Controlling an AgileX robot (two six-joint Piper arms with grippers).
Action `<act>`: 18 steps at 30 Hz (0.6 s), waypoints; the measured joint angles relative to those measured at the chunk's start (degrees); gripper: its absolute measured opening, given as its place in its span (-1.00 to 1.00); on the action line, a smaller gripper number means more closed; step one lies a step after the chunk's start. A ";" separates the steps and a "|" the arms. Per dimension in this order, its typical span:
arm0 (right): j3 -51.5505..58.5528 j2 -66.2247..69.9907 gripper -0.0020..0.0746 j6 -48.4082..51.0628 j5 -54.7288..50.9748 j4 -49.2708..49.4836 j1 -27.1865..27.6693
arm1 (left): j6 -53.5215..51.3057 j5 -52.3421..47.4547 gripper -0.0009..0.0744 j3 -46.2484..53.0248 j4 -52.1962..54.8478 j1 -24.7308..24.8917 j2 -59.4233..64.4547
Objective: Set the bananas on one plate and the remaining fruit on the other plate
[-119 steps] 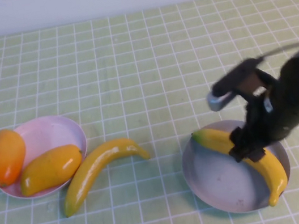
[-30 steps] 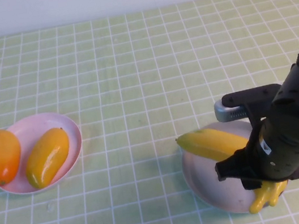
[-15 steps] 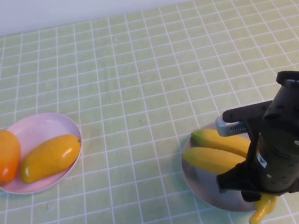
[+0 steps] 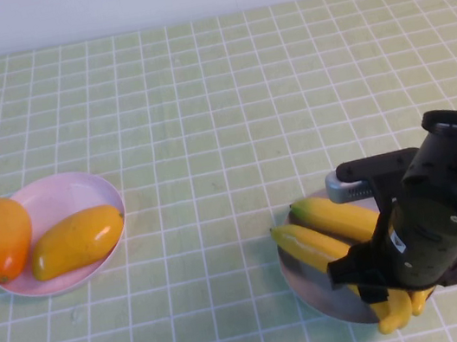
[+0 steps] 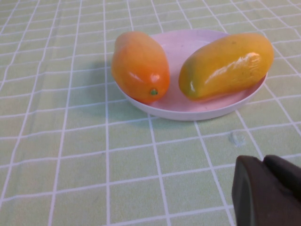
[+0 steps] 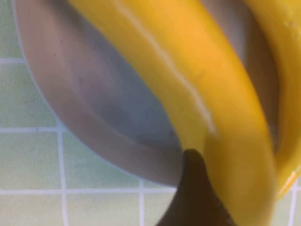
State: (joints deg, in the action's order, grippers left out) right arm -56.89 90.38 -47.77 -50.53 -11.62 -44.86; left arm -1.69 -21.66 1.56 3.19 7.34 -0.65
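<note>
Two yellow bananas lie side by side on the grey-blue plate [image 4: 305, 288] at the right front: the nearer banana [image 4: 309, 245] and the farther banana [image 4: 343, 215]. My right gripper [image 6: 225, 188] hangs low over the plate, shut on the nearer banana [image 6: 188, 84]; one dark finger [image 6: 192, 165] presses its side and the other finger is hidden behind it. The deep orange fruit [image 4: 1, 237] and the yellow-orange fruit [image 4: 76, 240] rest on the pink-lilac plate [image 4: 74, 190] at the left. My left gripper [image 5: 265, 188] is shut and empty, just short of that plate [image 5: 183, 44].
A green cloth with a white grid [image 4: 203, 122] covers the table. A pale wall runs along the far edge. My right arm's dark body [image 4: 445, 205] hides the right half of the grey-blue plate.
Four seconds ago one banana lay beside the pink plate. It has been carried to the grey-blue plate and lowered beside the first banana, shifting slightly left in the last half second.
</note>
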 joint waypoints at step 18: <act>0.00 -17.28 -0.95 8.24 -9.49 -4.00 -10.11 | 0.00 0.00 -0.97 0.00 0.10 0.00 0.00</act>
State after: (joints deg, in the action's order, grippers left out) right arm -56.89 73.10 -39.52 -60.02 -15.62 -54.97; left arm -1.69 -21.66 1.56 3.28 7.34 -0.65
